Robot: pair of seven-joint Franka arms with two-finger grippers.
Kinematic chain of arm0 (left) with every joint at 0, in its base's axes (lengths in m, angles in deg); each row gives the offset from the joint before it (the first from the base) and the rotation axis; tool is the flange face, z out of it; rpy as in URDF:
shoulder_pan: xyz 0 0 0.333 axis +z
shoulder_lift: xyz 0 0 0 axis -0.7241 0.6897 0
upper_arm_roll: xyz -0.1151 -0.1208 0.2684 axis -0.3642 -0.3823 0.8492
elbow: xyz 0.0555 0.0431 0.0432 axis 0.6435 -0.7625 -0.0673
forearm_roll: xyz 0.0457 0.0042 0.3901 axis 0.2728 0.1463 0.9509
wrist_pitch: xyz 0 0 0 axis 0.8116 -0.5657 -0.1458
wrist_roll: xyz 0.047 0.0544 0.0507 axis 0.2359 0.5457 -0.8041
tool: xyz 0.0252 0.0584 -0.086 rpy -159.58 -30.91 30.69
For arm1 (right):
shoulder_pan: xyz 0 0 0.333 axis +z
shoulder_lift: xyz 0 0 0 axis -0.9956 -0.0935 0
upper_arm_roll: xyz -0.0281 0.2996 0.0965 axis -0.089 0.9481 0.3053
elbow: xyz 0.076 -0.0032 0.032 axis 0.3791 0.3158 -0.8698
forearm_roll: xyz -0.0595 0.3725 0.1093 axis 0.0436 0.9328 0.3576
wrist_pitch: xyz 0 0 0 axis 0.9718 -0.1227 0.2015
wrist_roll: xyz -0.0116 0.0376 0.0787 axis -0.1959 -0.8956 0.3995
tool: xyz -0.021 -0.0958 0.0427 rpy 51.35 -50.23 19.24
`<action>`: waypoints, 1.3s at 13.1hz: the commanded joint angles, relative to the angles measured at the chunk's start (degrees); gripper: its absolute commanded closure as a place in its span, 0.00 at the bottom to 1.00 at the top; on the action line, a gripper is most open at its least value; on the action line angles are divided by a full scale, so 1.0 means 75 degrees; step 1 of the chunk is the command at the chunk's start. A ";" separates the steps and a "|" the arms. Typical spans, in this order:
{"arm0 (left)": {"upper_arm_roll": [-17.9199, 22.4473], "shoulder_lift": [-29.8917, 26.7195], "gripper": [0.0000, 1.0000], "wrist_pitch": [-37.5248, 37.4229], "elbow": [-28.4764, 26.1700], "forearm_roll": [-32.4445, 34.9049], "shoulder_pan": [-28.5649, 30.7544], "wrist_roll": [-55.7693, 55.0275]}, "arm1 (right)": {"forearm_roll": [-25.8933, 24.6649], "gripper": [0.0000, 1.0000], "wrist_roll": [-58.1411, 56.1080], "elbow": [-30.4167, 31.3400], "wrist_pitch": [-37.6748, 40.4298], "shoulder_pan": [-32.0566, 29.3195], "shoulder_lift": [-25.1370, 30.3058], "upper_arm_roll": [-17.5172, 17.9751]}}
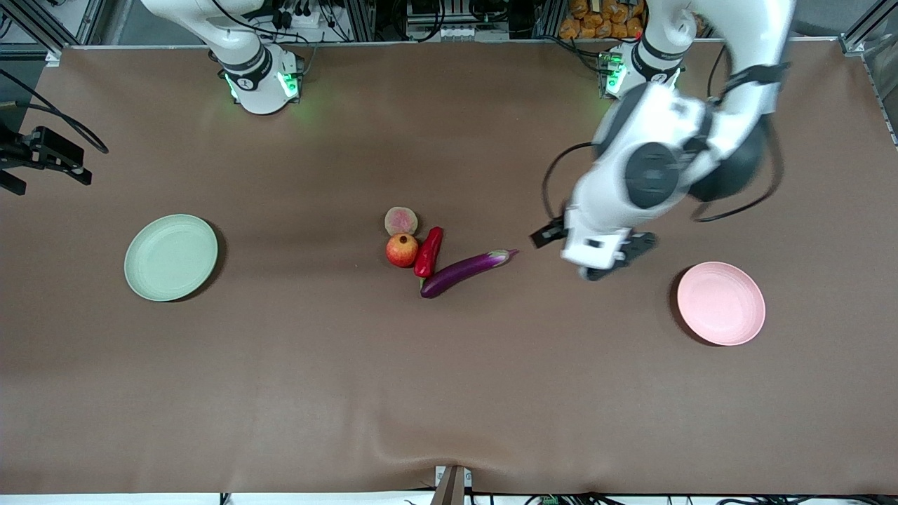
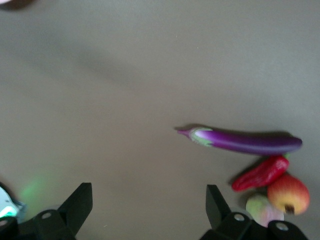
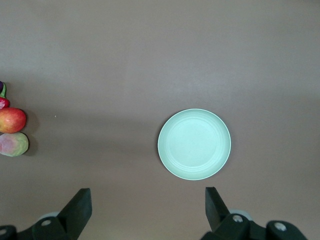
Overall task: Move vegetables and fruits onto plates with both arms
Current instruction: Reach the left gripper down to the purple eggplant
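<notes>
A brown table [image 1: 280, 393] carries the four pieces of produce bunched near its middle, with a plate toward each end. The pale green plate [image 1: 171, 257] lies toward the right arm's end and the pale pink plate [image 1: 720, 303] toward the left arm's end; both are bare and well apart from the cluster. Nothing stands between the produce and either plate except the left arm itself, whose white wrist hangs over the table between the eggplant's stem end and the pink plate.

The eggplant [image 1: 466, 271] lies on a slant, its long axis running from its rounded end, nearer the front camera, to its pale stem end, which is farther off and points toward the left arm's end. The red chili pepper [image 1: 428, 252] lies just beside it, steeper, seemingly touching the eggplant's rounded end, though the contact is hard to judge. The pomegranate [image 1: 402, 250] sits against the pepper, and the tan-green fruit [image 1: 401, 221] is just beside it, farther from the camera.

The left gripper [image 2: 149, 207] hovers over bare table near the eggplant's stem, jaws wide apart and holding nothing. The right gripper [image 3: 148, 210] appears at the left edge of the front view and in its own wrist view: fingers spread, empty, high over the table with the green plate below.
</notes>
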 commanded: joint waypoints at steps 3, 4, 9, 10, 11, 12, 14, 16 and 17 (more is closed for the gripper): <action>0.0057 0.1118 0.00 0.1267 0.0386 0.0230 -0.0796 -0.2406 | 0.0114 0.00 0.0060 -0.0161 0.0103 -0.0049 -0.0087 0.0033; 0.0080 0.1457 0.00 0.1852 0.0432 0.0253 -0.1064 -0.3342 | 0.0114 0.00 0.0060 -0.0161 0.0103 -0.0049 -0.0087 0.0033; 0.0245 0.2443 0.00 0.3801 0.0480 0.0312 -0.1676 -0.6569 | 0.0114 0.00 0.0048 -0.0161 0.0103 -0.0061 -0.0087 0.0033; 0.0256 0.2572 0.00 0.4012 0.0480 0.0323 -0.1688 -0.7061 | 0.0114 0.00 0.0060 -0.0161 0.0103 -0.0061 -0.0087 0.0033; 0.0257 0.2678 0.00 0.4177 0.0480 0.0324 -0.1688 -0.7530 | 0.0114 0.00 0.0048 -0.0161 0.0103 -0.0061 -0.0087 0.0033; 0.0257 0.2737 0.00 0.4248 0.0480 0.0324 -0.1688 -0.7814 | 0.0114 0.00 0.0060 -0.0161 0.0103 -0.0061 -0.0087 0.0033; 0.0245 0.2878 0.00 0.4330 0.0480 0.0300 -0.1688 -0.8037 | 0.0114 0.00 0.0048 -0.0161 0.0103 -0.0061 -0.0087 0.0033; 0.0256 0.2972 0.00 0.4377 0.0468 0.0323 -0.1700 -0.8401 | 0.0114 0.00 0.0048 -0.0161 0.0103 -0.0073 -0.0087 0.0033; 0.0245 0.3042 0.00 0.4377 0.0456 0.0324 -0.1781 -0.8402 | 0.0114 0.00 0.0060 -0.0161 0.0103 -0.0061 -0.0087 0.0033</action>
